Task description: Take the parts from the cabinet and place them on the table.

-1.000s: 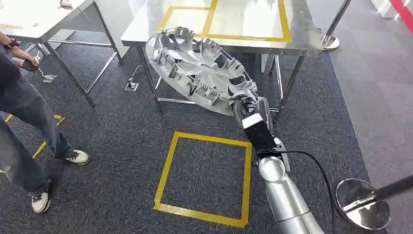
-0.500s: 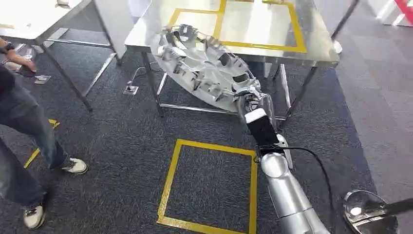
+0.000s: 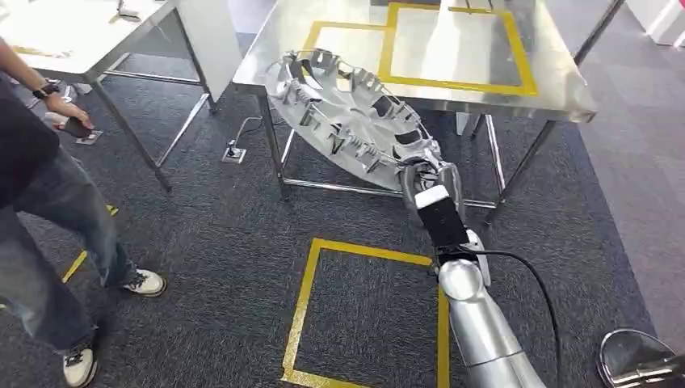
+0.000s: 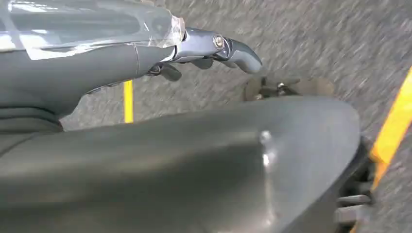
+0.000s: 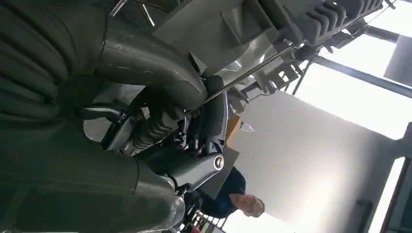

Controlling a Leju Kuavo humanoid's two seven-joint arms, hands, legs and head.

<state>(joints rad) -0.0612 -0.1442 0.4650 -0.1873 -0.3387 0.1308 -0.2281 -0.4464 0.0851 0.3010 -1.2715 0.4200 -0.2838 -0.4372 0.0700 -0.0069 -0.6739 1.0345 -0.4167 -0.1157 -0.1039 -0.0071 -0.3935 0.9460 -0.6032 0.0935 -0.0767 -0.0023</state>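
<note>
From the head view, the right hand (image 3: 426,179) grips the lower edge of a large silver wheel cover (image 3: 351,120), its fingers closed over the rim, and holds the part up in the air, tilted, with its ribbed inner face turned toward the camera. The upper edge of the wheel cover overlaps the near edge of a steel table (image 3: 557,89) in the picture, though whether the two touch I cannot tell. Yellow tape (image 3: 452,81) marks out rectangles on the table's top. On the dark carpet just in front of the robot lies a yellow tape square (image 3: 307,291), and a black cable (image 3: 529,275) loops off the silver right arm. A person in jeans (image 3: 48,234) stands at the left, one hand holding a small dark object beside a second table (image 3: 89,40). At the lower right corner sits the round shiny base of a post (image 3: 638,364). Close behind the left hand (image 4: 214,48), the left wrist view looks down at grey carpet crossed by yellow tape; the dark fingers reach out over the floor, lightly bent, with nothing between them. Turning to the right wrist view, the thick grey thumb (image 5: 150,63) and darker fingers (image 5: 194,167) clamp on the wheel cover's rim, whose ribs and clips run away toward a bright pale background.
</note>
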